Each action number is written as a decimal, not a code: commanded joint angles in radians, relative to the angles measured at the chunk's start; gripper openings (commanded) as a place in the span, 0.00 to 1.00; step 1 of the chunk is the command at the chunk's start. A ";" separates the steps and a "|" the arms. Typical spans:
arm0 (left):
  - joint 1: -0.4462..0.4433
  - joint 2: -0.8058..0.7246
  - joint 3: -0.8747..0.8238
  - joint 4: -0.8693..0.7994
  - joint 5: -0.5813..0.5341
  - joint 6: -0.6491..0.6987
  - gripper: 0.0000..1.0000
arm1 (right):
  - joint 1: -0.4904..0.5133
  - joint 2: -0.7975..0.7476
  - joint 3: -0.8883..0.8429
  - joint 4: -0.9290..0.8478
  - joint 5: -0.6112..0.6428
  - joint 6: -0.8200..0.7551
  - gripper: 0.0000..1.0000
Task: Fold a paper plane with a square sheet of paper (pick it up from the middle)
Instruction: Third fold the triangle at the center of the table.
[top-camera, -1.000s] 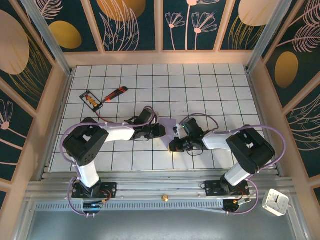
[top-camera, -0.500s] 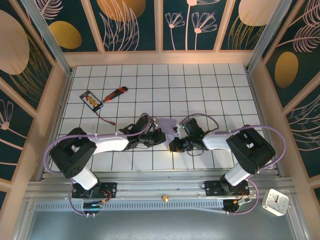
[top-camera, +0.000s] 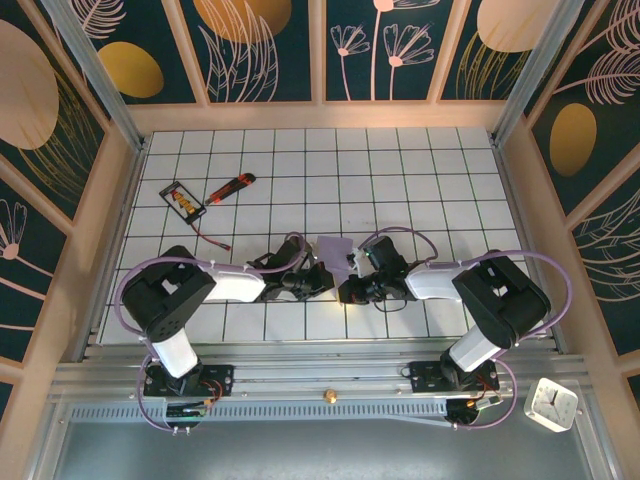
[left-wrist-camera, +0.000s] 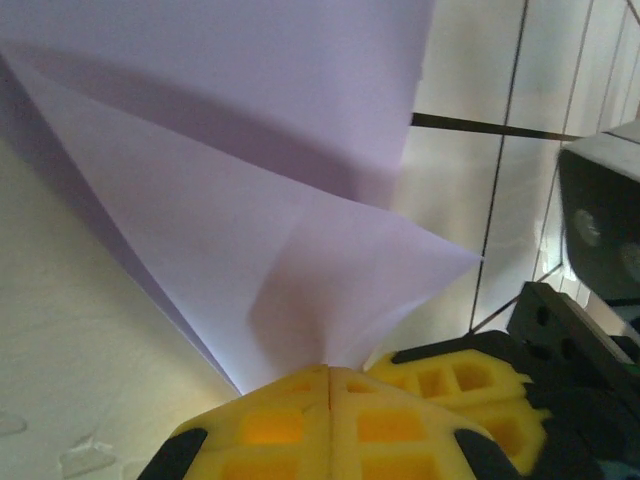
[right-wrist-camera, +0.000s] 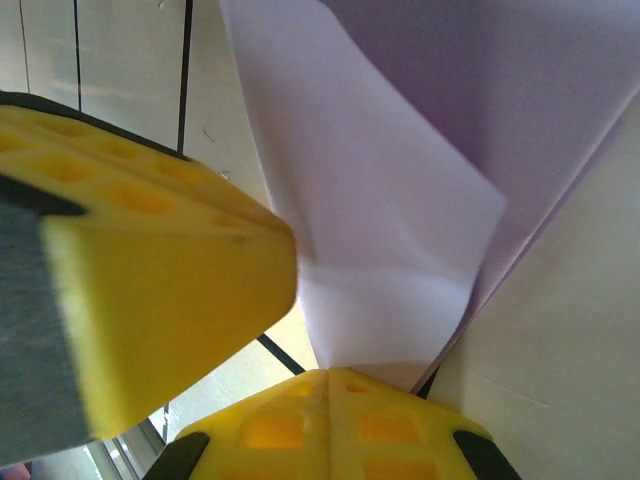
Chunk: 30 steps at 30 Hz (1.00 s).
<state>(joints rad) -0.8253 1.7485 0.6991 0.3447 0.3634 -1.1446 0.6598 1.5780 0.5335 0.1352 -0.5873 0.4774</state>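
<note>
Since the earlier frames, the left gripper (left-wrist-camera: 328, 372) has moved nearer the right gripper (right-wrist-camera: 330, 372) and shut. For a clean crease, judging from this pose, both pinches should stay firm while the layers are drawn taut and their edges aligned before pressing flat. The yellow jaws of each gripper meet with no gap. Each pair nips a folded part of the thin, pale lavender-purple square sheet of paper (left-wrist-camera: 300, 230). In the top view, the sheet lies mid-desk, between and just beyond the two grippers. On the white gridded desk (top-camera: 400, 170), a red-orange utility knife (top-camera: 231, 187) and a small black-framed card (top-camera: 184, 199) lie close together, upper left.
</note>
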 joint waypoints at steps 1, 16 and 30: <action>-0.006 0.030 -0.019 0.057 0.026 -0.045 0.00 | -0.002 0.048 -0.044 -0.127 0.115 -0.022 0.00; 0.019 0.064 -0.021 0.005 -0.039 -0.013 0.00 | -0.002 0.087 -0.040 -0.165 0.122 -0.039 0.00; 0.093 0.079 0.033 -0.090 -0.050 0.079 0.00 | -0.002 0.113 -0.038 -0.196 0.124 -0.049 0.00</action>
<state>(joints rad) -0.7689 1.7908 0.7120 0.3401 0.3901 -1.1152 0.6540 1.6032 0.5453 0.1173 -0.6014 0.4694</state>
